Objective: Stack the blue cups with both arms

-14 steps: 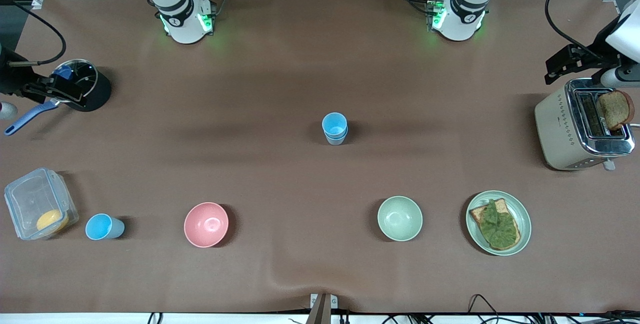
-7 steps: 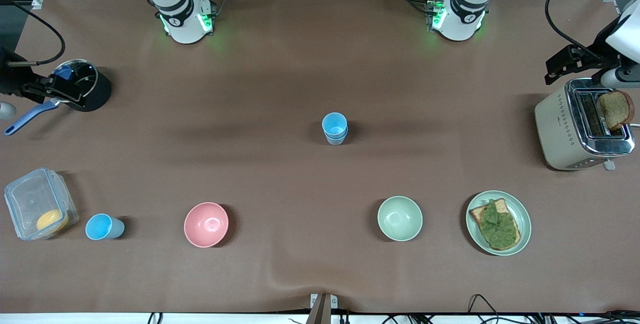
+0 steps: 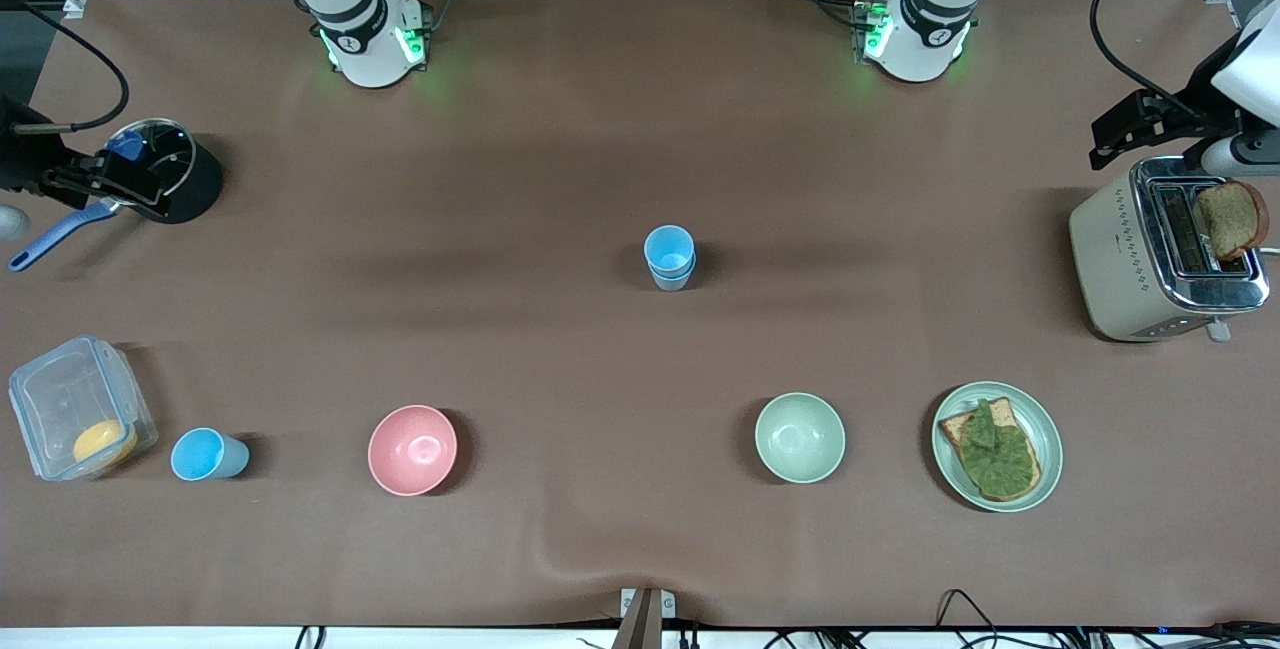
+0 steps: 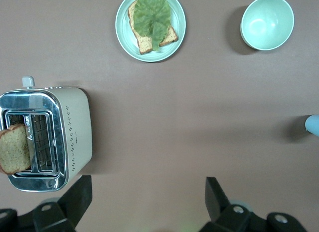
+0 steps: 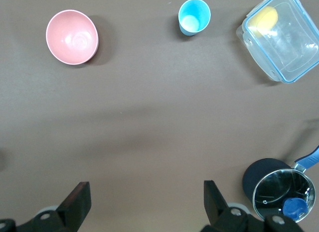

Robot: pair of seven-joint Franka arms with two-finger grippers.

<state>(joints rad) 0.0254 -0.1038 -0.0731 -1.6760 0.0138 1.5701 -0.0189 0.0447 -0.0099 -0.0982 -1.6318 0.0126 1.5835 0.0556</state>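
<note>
Two blue cups (image 3: 669,256) stand nested at mid-table (image 3: 560,179). A third, single blue cup (image 3: 206,454) stands upright near the front edge toward the right arm's end, between the clear container (image 3: 78,409) and the pink bowl (image 3: 412,449).

The right pincer (image 5: 144,204) hangs high over the table with fingers spread wide, holding nothing; the single cup (image 5: 194,16) lies well apart from it.

The left pincer (image 4: 147,199) is likewise wide open and empty, high above the table beside the toaster (image 4: 45,137); the nested cups sit well apart from it.
</note>
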